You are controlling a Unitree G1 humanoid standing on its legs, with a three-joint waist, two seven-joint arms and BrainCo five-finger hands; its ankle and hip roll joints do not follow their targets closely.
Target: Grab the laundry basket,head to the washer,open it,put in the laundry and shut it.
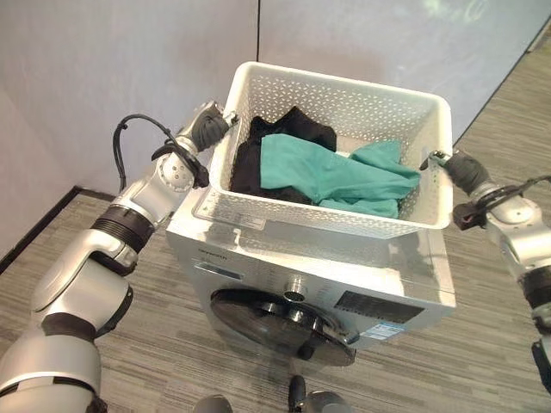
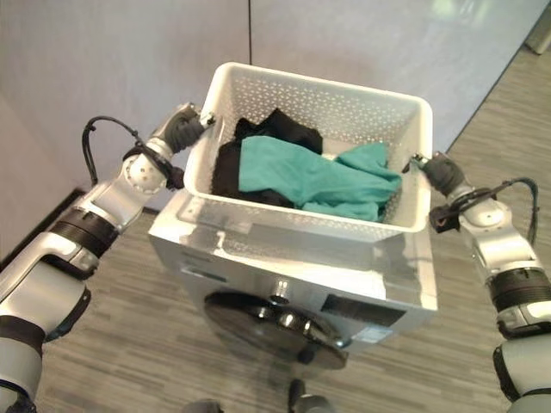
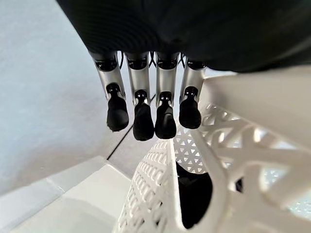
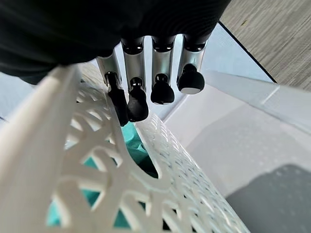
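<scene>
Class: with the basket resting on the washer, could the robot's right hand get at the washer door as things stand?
Probably not yet. The right hand is up at the basket rim, while the door sits low on the washer front, ajar. Nothing blocks it; the hand must first come away.

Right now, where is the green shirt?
In the eye views the green shirt lies inside the white laundry basket, toward the robot's right, beside black clothes. The basket sits on top of the washer.
</scene>
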